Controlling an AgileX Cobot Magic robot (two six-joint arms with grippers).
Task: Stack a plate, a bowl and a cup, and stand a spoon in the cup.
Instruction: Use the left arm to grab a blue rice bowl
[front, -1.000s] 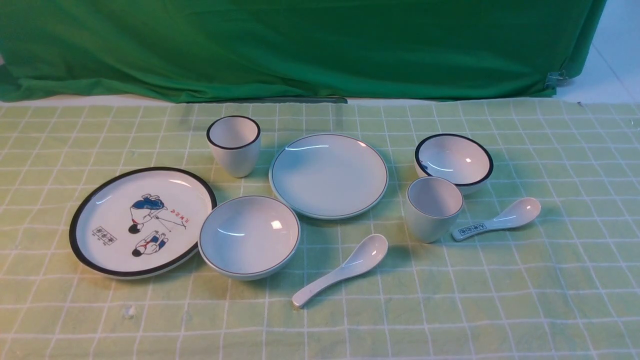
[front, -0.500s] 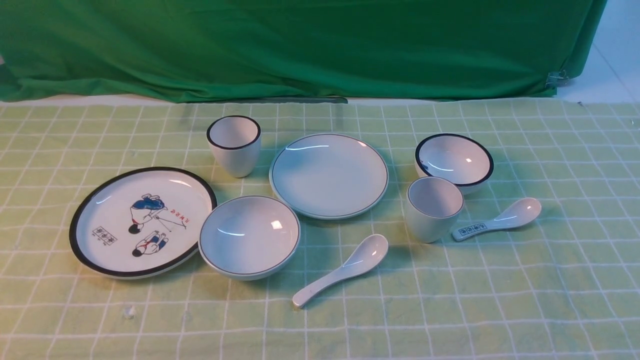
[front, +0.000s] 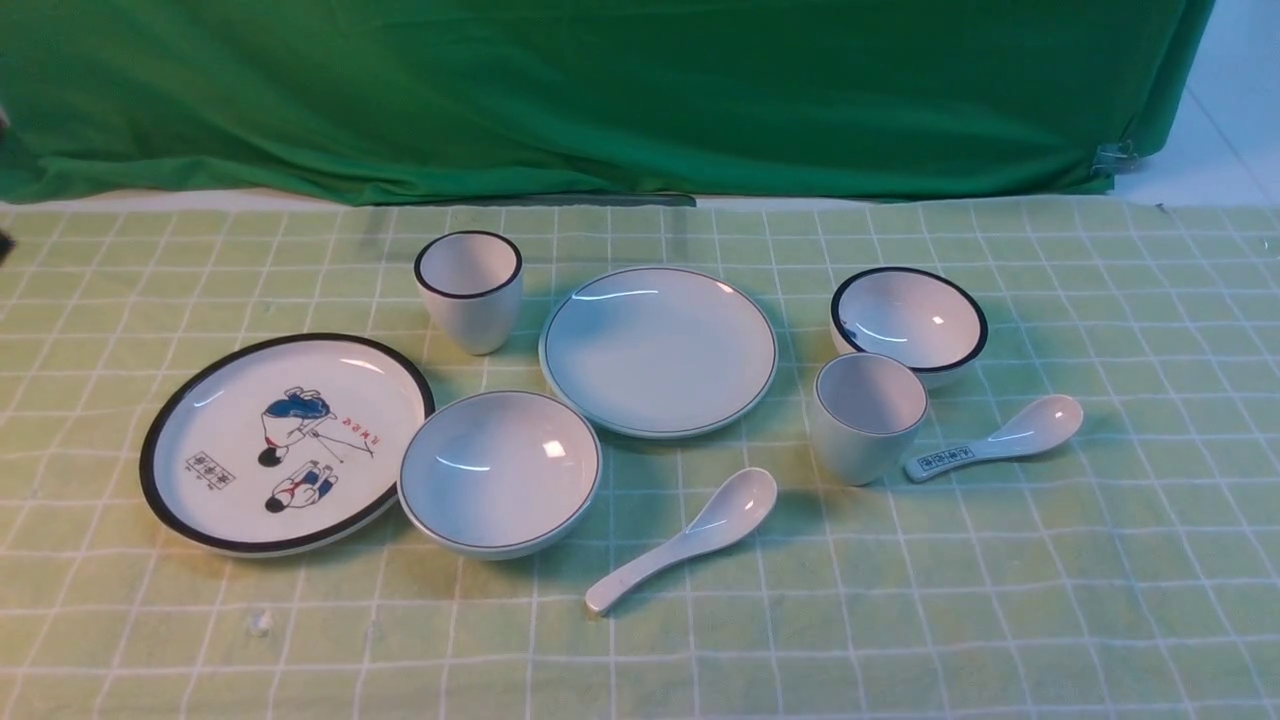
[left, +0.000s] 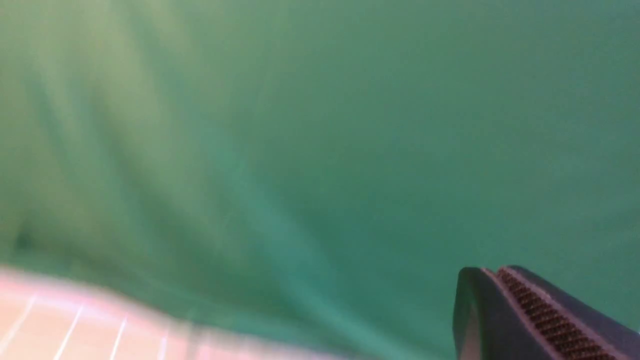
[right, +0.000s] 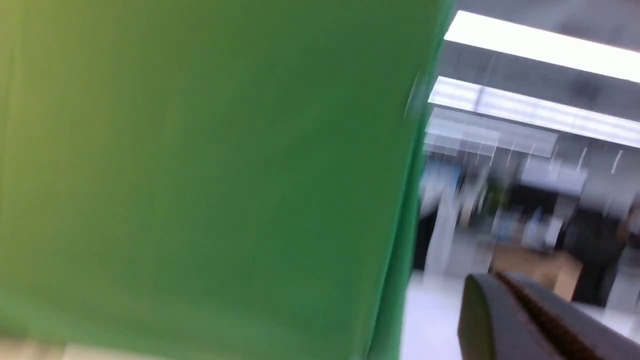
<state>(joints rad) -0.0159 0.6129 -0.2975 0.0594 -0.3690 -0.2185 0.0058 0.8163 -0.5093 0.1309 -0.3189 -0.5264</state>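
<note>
In the front view the plain plate (front: 658, 350) lies at the table's middle. The thin-rimmed bowl (front: 499, 472) sits to its front left, and the thin-rimmed cup (front: 866, 418) stands upright to its right. In front of the plate the plain white spoon (front: 690, 538) lies flat, bowl end up. No arm reaches over the tableware. My left gripper (left: 492, 272) shows only in the left wrist view, jaws pressed together and empty against green cloth. In the right wrist view my right gripper (right: 495, 276) is also shut and empty, facing past the backdrop's edge.
A black-rimmed cartoon plate (front: 285, 440) lies front left, touching the bowl. A black-rimmed cup (front: 468, 290) stands behind it. A black-rimmed bowl (front: 908, 325) and a labelled spoon (front: 995, 438) sit right of the cup. A green backdrop (front: 600, 90) hangs behind the checked tablecloth (front: 1000, 600).
None of the tableware has moved. A small dark shape has appeared at the far left edge of the front view.
</note>
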